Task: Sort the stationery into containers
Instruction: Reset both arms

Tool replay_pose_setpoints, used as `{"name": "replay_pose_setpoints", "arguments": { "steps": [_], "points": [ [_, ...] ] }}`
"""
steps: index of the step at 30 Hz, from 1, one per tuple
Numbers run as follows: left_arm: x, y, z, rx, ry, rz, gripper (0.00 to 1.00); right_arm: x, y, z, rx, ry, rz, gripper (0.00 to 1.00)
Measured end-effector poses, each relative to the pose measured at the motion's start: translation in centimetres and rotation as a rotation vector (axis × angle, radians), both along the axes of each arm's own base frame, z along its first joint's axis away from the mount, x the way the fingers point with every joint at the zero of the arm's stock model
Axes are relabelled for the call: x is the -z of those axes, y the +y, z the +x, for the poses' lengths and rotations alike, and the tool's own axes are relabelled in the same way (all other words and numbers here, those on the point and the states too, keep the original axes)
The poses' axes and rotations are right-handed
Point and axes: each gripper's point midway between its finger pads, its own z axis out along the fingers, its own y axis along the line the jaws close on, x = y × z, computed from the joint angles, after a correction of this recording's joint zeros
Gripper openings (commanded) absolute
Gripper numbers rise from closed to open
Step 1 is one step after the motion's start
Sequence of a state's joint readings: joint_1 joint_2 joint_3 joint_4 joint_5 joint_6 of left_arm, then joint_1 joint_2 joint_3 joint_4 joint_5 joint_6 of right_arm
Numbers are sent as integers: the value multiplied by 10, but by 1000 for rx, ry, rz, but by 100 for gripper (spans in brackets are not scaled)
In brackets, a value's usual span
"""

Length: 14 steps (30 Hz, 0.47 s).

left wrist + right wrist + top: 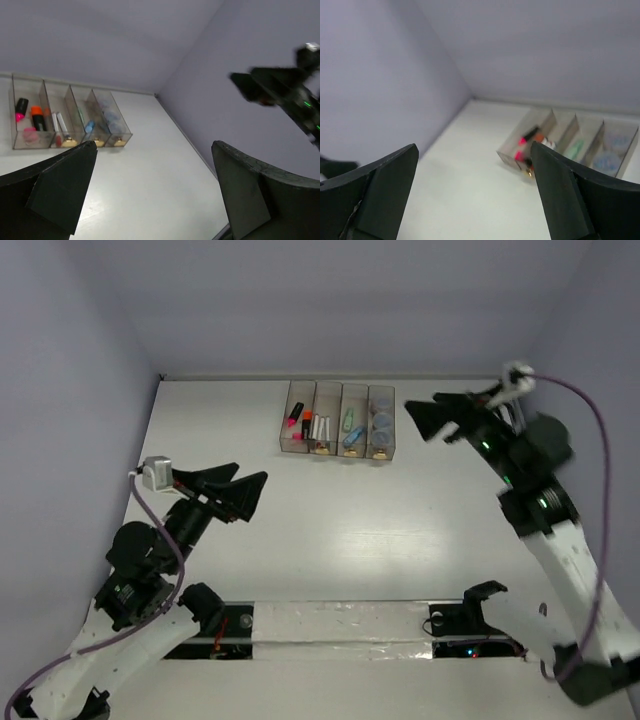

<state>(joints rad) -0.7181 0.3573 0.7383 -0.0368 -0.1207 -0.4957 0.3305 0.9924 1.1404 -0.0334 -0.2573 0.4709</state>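
Top external view, nearest edge first: the left gripper hangs over the white table at about 8 o'clock from its middle, fingers spread wide and pointing toward 3 o'clock. The right gripper is farther back at about 2 o'clock, its jaws likewise spread wide, pointing toward 9 o'clock and standing just right of the containers. Both wrist cameras show the table and the containers beyond their own dark fingers. The containers sit at 12 o'clock near the back wall: four narrow bins joined side by side, of translucent brownish-grey plastic, with small tan tabs on the front ends. All the stationery lies inside them. At the 9 o'clock end of the row, the first bin holds the pink highlighter and the orange highlighter, both black-bodied with bright caps. The second bin holds the two thin white pens, lying side by side along its length. The third holds the pale green marker toward 12 o'clock and the light blue marker nearer the front. The fourth bin, at the 3 o'clock end, holds the three round grey-blue pots in a line from front to back. Seen from the right wrist, the row is blurred, with only colours readable.
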Motion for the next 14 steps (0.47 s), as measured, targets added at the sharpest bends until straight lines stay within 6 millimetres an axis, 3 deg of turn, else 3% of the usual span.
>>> {"name": "replay_pose_setpoints", "arguments": {
  "steps": [3, 5, 7, 10, 14],
  "points": [
    [-24, 18, -6, -52, -47, -30, 99, -58, -41, -80, 74, -211, 90, 100],
    [-37, 30, -12, -84, -79, -48, 99, -80, -69, -121, 152, -307, 148, 100],
    [-50, 41, -18, -109, -112, -67, 99, -86, -96, -147, 243, -349, 198, 100],
    [-66, 53, -25, -134, -150, -88, 99, -68, -117, -153, 338, -316, 214, 100],
    [-62, 55, -25, -142, -150, -85, 99, -28, -121, -131, 405, -180, 154, 100]
  ]
}}
